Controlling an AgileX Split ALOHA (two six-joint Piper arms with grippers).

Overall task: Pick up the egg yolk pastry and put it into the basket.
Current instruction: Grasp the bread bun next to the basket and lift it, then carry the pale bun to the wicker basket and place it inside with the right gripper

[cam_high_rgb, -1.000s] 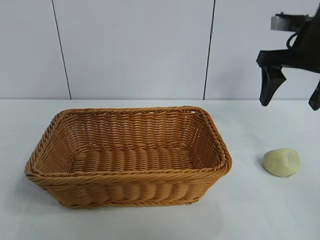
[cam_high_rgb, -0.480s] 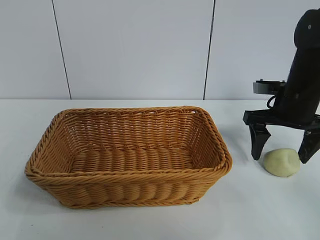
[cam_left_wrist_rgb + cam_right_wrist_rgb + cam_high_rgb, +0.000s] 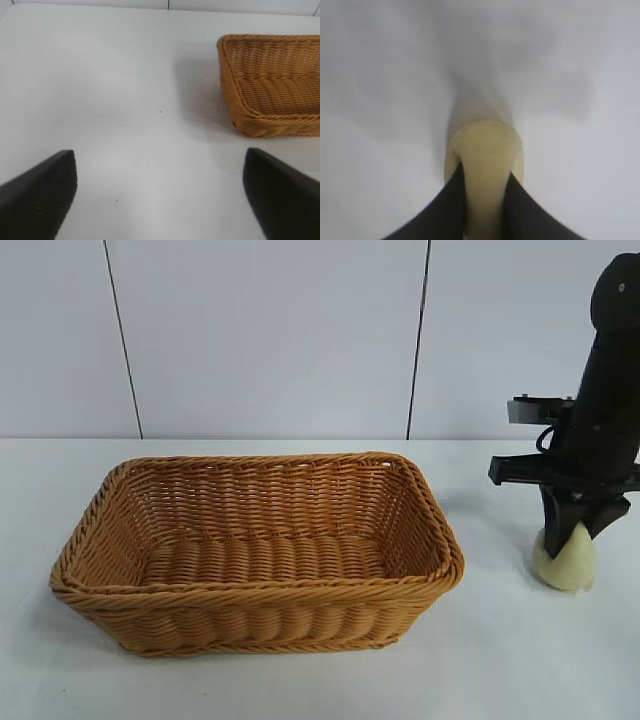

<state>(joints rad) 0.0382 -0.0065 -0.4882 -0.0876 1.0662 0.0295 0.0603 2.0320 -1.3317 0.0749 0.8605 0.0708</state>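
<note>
The pale yellow egg yolk pastry [image 3: 566,564] rests on the white table, right of the basket. My right gripper [image 3: 568,536] comes down on it from above and is shut on it, squeezing it narrow. In the right wrist view the pastry [image 3: 486,165] bulges out between the two dark fingers [image 3: 440,210]. The orange-tan wicker basket [image 3: 120,490] stands at centre left with nothing in it. My left gripper [image 3: 160,192] hovers open over bare table, with a corner of the basket [image 3: 235,100] beyond it. The left arm is out of the exterior view.
The white table [image 3: 500,670] runs back to a pale panelled wall [image 3: 270,340]. Bare table lies between the basket's right rim and the pastry.
My right gripper came down from high at the right onto the pastry, straddled it open, then shut on it and squeezed it narrower. The left gripper did not move.
</note>
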